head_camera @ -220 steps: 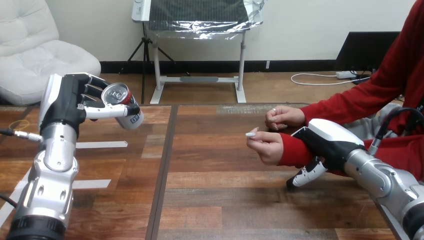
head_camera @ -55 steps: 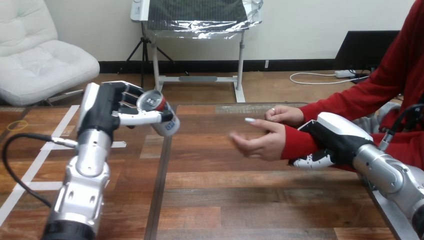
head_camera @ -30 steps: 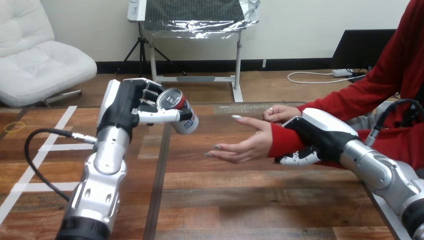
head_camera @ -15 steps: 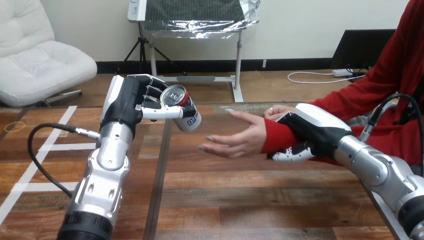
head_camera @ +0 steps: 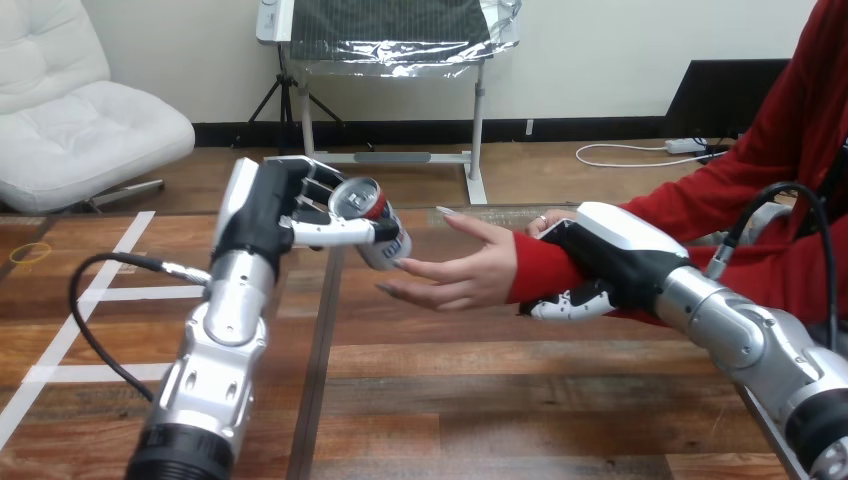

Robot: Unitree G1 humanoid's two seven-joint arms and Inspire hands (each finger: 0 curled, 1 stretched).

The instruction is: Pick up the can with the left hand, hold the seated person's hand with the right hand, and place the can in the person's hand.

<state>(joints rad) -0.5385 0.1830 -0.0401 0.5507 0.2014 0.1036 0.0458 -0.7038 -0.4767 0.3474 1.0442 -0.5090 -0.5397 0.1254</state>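
My left hand (head_camera: 268, 205) is raised above the table's left-centre, its fingers and thumb curled round a red and silver can (head_camera: 378, 226) that lies tilted, top toward me. The can's lower end meets the fingertips of the person's hand (head_camera: 455, 272), which is stretched out flat, thumb up, toward the left. My right hand (head_camera: 600, 262) grips the red-sleeved wrist from behind, fingers curled under it. A second hand of the person (head_camera: 553, 222) rests behind, beside my right hand.
The wooden table (head_camera: 480, 400) has white tape strips (head_camera: 100, 294) on its left part. A black cable (head_camera: 90, 330) loops beside my left forearm. The near half of the table lies bare.
My left hand has carried the can to the right until it touches the person's fingertips. My right hand has drawn the person's wrist and open palm further left.
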